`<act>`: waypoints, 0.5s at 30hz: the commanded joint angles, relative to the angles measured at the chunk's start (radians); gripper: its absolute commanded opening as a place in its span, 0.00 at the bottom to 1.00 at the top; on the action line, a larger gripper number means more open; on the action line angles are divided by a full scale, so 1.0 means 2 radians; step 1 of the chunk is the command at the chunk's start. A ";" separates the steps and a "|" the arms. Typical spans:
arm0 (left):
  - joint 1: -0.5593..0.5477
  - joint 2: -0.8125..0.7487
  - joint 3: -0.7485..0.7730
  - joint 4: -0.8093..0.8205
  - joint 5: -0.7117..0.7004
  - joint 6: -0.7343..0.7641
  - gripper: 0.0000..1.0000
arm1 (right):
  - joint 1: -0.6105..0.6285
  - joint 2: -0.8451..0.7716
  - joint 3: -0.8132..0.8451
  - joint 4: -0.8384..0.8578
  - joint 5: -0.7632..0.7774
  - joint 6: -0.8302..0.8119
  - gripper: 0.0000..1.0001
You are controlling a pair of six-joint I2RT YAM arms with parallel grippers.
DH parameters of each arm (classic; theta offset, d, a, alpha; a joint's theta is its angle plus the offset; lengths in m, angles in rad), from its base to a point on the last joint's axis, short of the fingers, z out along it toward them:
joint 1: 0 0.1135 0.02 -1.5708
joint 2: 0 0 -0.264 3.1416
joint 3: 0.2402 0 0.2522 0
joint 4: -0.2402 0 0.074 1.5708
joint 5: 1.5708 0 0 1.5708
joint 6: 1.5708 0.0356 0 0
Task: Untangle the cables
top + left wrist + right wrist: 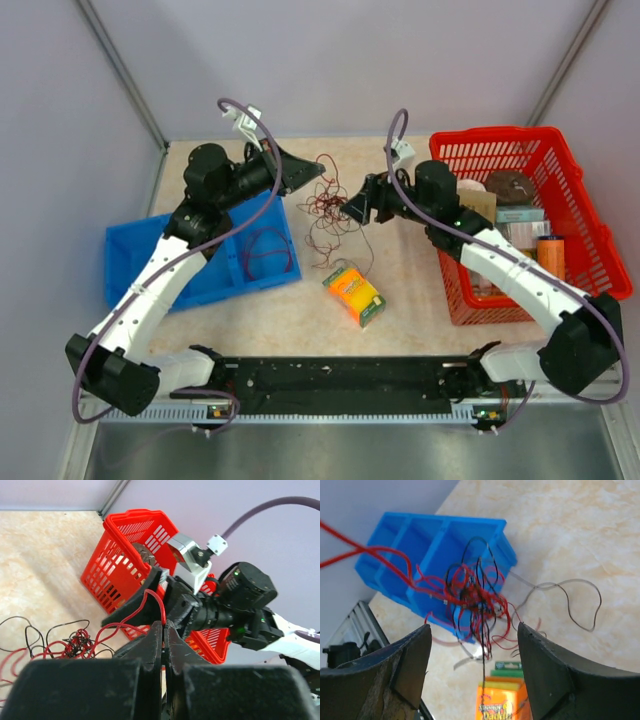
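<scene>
Cables [325, 205] – a knotted clump of thin red and blackish wire – sit mid-worktop, toward the far edge, between the two pincers. Loose strands trail from the clump across the worktop [420, 300] toward its near edge.

Left pincer [164, 630]: fingers pressed tight together, a red strand caught between them. The strand arches above the tips, then runs down to the clump [75, 642]. From above, this pincer [318, 178] is just left of the knot.

Right pincer [474, 630]: fingers spread wide, nothing between them. The clump [475, 600] shows through the gap, beyond the tips, with red strands running off up and left. Whether the clump rests on the worktop or hangs clear – cannot tell. From above, this pincer [350, 208] is just right of the knot.

Blue bin [200, 265] at the left edge, holding a dark red coil [265, 255]. Red basket [590, 230] at the right edge. An orange box [355, 293] lies near the centre, nearer than the clump.
</scene>
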 commanded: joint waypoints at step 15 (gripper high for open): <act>-0.001 -0.040 0.010 0.053 0.029 -0.035 0.00 | 0.017 0.090 0.001 0.168 0.007 0.092 0.00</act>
